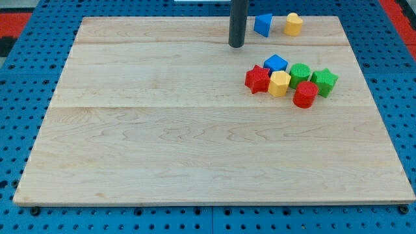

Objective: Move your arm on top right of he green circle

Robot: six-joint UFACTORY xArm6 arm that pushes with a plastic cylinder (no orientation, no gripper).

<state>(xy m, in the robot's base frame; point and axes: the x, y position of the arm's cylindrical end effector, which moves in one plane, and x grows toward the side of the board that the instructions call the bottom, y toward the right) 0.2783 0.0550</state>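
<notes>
The green circle (299,74) lies in a tight cluster at the view's right, touching a blue cube (275,63), a yellow hexagon (279,84), a red cylinder (305,95) and a green star (324,81). A red star (257,79) is at the cluster's left end. My tip (236,45) rests on the board near the view's top, up and to the left of the green circle, well apart from it. The rod rises out of the top of the view.
A blue wedge-shaped block (262,25) and a yellow block (293,24) lie near the top edge, just right of my tip. The wooden board (162,143) sits on a blue pegboard surface (10,97).
</notes>
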